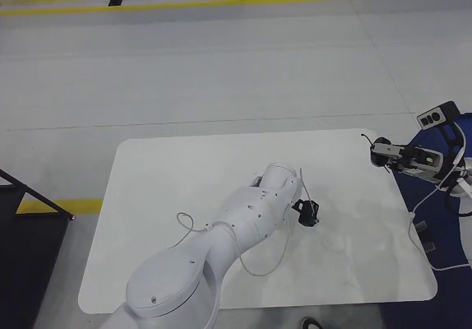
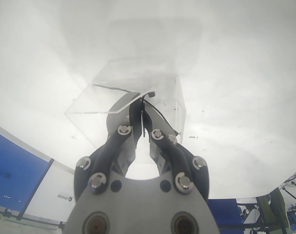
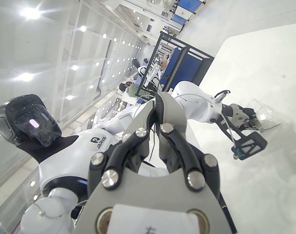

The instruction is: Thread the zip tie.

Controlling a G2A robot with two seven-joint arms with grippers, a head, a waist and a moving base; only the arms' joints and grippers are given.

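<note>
My left gripper (image 2: 141, 104) is shut on a thin black zip tie (image 2: 142, 120), whose small head (image 2: 151, 95) pokes out past the fingertips. It hangs just over a clear plastic box (image 2: 99, 101) on the white table (image 1: 178, 206), near the table's middle (image 1: 307, 213). My right gripper (image 1: 376, 154) is off the table's right edge, held higher. It is shut on a thin black zip tie strand (image 3: 151, 144) that curls past its tip (image 1: 365, 139). The right wrist view shows the left gripper (image 3: 251, 122) by the clear box (image 3: 263, 112).
The table's far and left parts are bare. A blue-covered surface (image 1: 466, 280) borders the right side, and a black frame (image 1: 14, 185) stands off the left edge. A loose white cable (image 1: 188, 222) hangs beside the left arm.
</note>
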